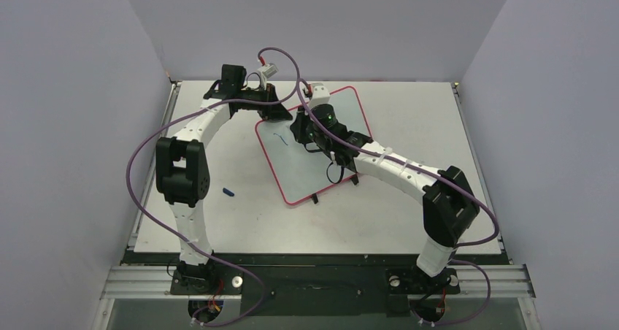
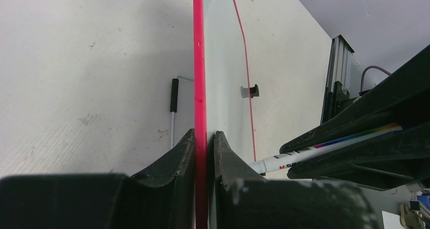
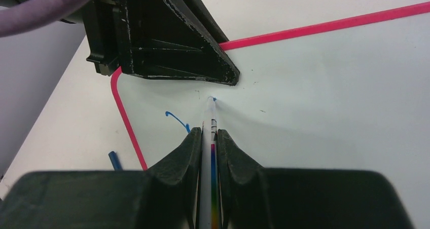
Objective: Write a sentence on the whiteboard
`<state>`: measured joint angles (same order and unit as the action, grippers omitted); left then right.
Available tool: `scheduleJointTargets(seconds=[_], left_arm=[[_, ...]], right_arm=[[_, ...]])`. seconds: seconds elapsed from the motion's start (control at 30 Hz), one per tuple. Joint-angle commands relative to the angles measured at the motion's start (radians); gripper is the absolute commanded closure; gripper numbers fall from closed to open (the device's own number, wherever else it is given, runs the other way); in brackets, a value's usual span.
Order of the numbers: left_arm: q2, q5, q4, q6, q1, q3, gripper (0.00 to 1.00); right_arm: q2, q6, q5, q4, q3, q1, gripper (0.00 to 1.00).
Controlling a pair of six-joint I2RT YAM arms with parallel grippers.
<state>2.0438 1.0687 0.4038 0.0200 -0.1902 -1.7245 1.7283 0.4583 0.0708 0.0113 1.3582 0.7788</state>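
The right gripper (image 3: 209,138), clamped on the marker (image 3: 210,115), sets the tip on the whiteboard (image 1: 301,175) near its left corner, the marker's long axis pointing at the left gripper (image 2: 204,140). That gripper pinches the whiteboard's red rim just beyond the tip and crowds the writing path. Of the sentence (image 3: 176,116) only one blue stroke shows, beside the tip.

Robotics lab test cell, plain grey enclosure walls (image 1: 73,89), white tabletop (image 1: 409,220), left arm (image 1: 182,169) and right arm (image 1: 445,198) bolted by an aluminium rail (image 1: 139,280), looping purple cables (image 1: 128,171).

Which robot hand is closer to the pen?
Right. The right gripper is shut on the pen, tip at the whiteboard; the left gripper clamps the board's red rim nearby.
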Motion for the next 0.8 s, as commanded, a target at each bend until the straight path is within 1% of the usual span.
scheduleJointTargets(seconds=[0.0, 0.4, 0.77], left_arm=[[-0.042, 0.007, -0.022, 0.100, -0.026, 0.007, 1.00], [-0.043, 0.003, -0.022, 0.100, -0.029, 0.004, 1.00], [-0.044, 0.001, -0.022, 0.101, -0.028, 0.003, 1.00]], right_arm=[[0.005, 0.019, -0.020, -0.051, 0.013, 0.005, 1.00], [-0.024, 0.045, -0.026, -0.068, -0.082, 0.036, 1.00], [-0.029, 0.047, 0.001, -0.059, -0.097, 0.044, 1.00]])
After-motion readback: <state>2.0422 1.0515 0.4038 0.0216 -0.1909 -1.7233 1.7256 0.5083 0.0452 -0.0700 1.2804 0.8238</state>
